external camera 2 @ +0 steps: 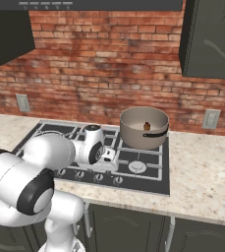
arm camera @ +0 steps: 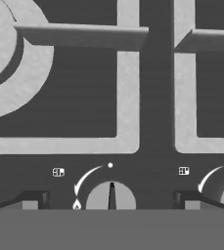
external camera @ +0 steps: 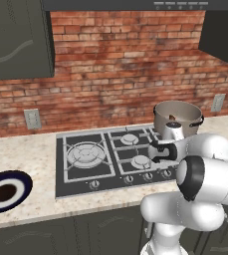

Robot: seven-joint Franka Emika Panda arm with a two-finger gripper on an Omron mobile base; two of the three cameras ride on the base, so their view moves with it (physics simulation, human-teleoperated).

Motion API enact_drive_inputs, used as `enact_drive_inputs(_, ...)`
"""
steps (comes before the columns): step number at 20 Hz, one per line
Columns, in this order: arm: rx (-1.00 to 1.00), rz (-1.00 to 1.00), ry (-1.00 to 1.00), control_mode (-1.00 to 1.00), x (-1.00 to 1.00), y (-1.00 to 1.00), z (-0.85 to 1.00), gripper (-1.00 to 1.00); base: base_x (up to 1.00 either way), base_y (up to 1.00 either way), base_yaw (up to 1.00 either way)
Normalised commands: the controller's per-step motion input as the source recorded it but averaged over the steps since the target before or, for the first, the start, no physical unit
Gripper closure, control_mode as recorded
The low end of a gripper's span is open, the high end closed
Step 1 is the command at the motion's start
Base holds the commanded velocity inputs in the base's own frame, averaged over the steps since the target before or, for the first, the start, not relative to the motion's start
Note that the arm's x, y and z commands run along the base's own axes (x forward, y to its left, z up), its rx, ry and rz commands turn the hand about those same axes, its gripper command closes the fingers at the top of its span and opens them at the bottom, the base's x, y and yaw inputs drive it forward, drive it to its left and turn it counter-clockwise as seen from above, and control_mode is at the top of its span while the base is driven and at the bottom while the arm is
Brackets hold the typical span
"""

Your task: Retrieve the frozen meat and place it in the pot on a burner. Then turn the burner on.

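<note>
Hovering wide open, the gripper [arm camera: 111, 202] straddles a stove knob [arm camera: 111, 196]; looks like the frozen meat [external camera 2: 147, 126] sits in the pot [external camera 2: 144, 129].

The stove panel [arm camera: 147, 171] bears flame marks and small burner icons, seemingly no words.

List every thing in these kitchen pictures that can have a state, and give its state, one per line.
pot: upright on the back right burner, holding the frozen meat
gripper: open, empty, straddling a stove knob
stove knob: pointer straight up
plate: flat on the counter, empty
</note>
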Motion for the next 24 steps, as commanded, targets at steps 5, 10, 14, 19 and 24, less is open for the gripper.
enact_drive_inputs(5,0.0,0.0,0.0,-1.0,0.0,0.0,-0.12,-1.0,0.0,0.0,0.0)
enact_drive_inputs(10,0.0,0.0,0.0,-1.0,0.0,0.0,-0.12,-1.0,0.0,0.0,0.0)
enact_drive_inputs(14,0.0,0.0,0.0,-1.0,-0.02,0.0,-0.12,-1.0,0.0,0.0,0.0)
enact_drive_inputs(19,0.0,0.0,0.0,-1.0,-0.18,0.0,-0.13,-1.0,0.0,0.0,0.0)
enact_drive_inputs(24,0.01,0.0,0.0,-1.0,-0.28,0.0,-0.08,-1.0,0.0,0.0,0.0)
